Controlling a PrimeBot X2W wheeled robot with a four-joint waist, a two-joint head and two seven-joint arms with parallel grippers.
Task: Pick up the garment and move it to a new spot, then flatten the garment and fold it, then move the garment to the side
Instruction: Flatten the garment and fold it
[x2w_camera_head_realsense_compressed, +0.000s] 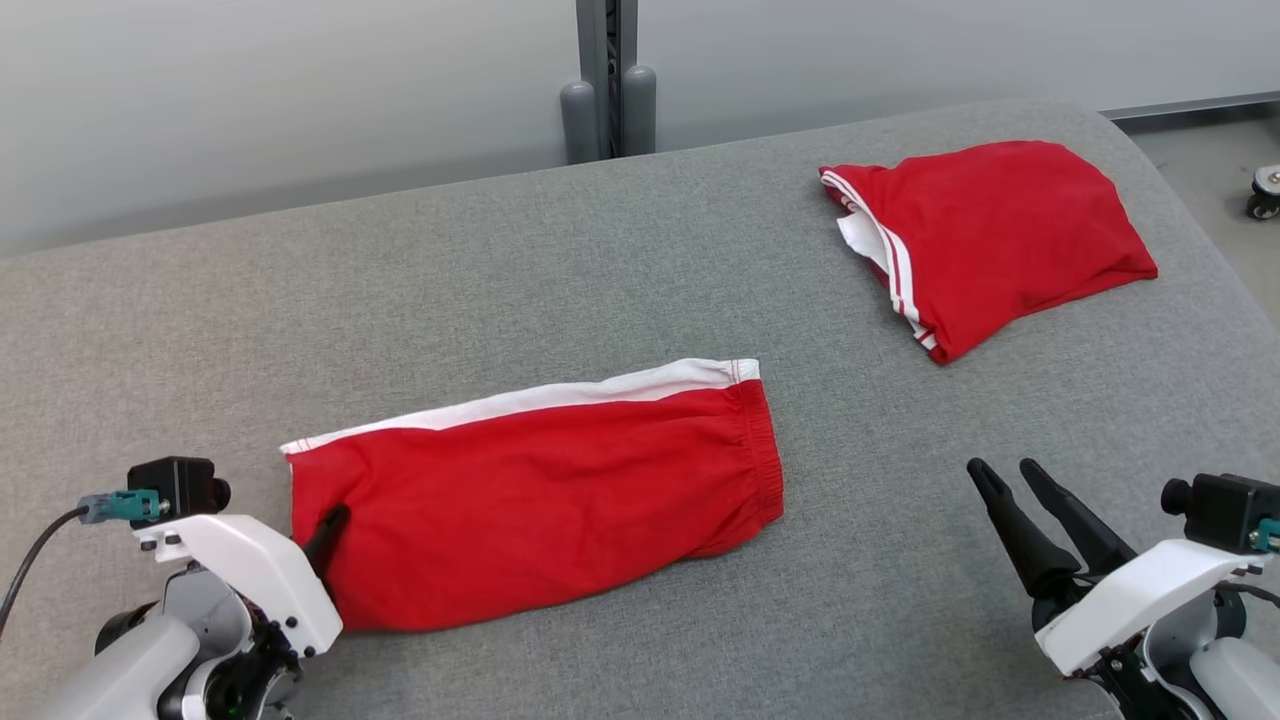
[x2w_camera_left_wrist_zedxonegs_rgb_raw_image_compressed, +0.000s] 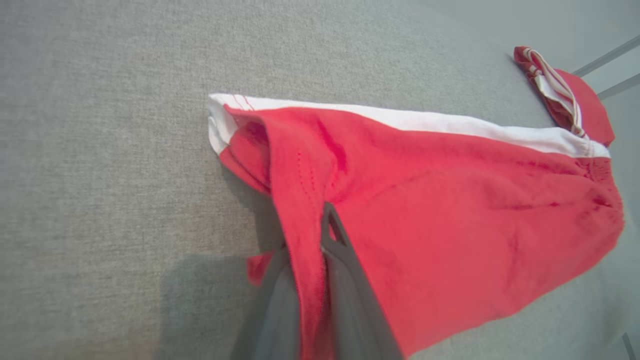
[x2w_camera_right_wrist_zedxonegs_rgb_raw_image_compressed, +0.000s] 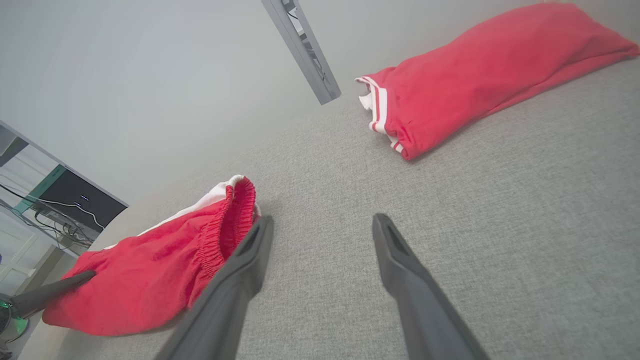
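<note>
The garment (x2w_camera_head_realsense_compressed: 540, 490), a pair of red shorts with a white side stripe and an elastic waistband, lies folded lengthwise on the grey padded table (x2w_camera_head_realsense_compressed: 600, 250). My left gripper (x2w_camera_head_realsense_compressed: 328, 528) is shut on the garment's left hem. In the left wrist view the garment's (x2w_camera_left_wrist_zedxonegs_rgb_raw_image_compressed: 450, 200) hem fold passes between the left gripper's (x2w_camera_left_wrist_zedxonegs_rgb_raw_image_compressed: 312, 235) two fingers. My right gripper (x2w_camera_head_realsense_compressed: 1003, 468) hovers open and holds nothing at the lower right, well right of the waistband. In the right wrist view the right gripper (x2w_camera_right_wrist_zedxonegs_rgb_raw_image_compressed: 324, 222) points at bare cloth surface, with the garment (x2w_camera_right_wrist_zedxonegs_rgb_raw_image_compressed: 150, 270) to its left.
A second red garment (x2w_camera_head_realsense_compressed: 1000, 235) with white trim lies folded at the back right of the table, also in the right wrist view (x2w_camera_right_wrist_zedxonegs_rgb_raw_image_compressed: 490, 65). A grey post (x2w_camera_head_realsense_compressed: 607, 80) stands behind the table. A caster wheel (x2w_camera_head_realsense_compressed: 1265, 195) sits on the floor past the right edge.
</note>
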